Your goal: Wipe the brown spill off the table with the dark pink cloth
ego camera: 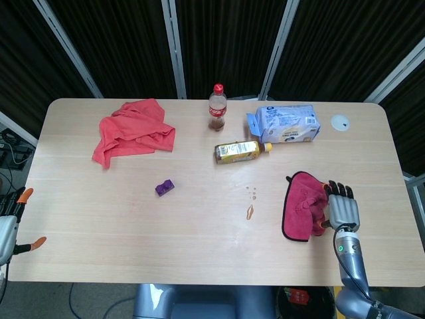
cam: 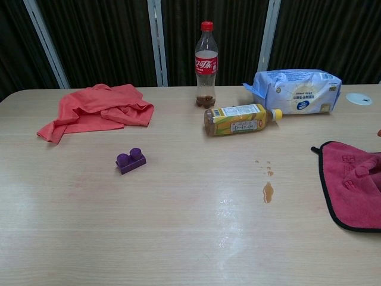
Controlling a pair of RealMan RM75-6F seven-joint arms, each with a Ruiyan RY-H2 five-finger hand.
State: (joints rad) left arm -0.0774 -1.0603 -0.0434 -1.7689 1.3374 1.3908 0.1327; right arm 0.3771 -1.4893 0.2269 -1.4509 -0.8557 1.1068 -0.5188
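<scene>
Your right hand hovered palm down with its fingers extended and slightly apart, holding nothing. Your left hand sat at the frame's left edge, its orange-tipped fingers spread, also holding nothing.

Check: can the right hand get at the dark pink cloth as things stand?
Probably yes. The right hand is at the right edge of the dark pink cloth, fingers spread, holding nothing. Nothing lies between them; the brown spill is off to the cloth's left.
</scene>
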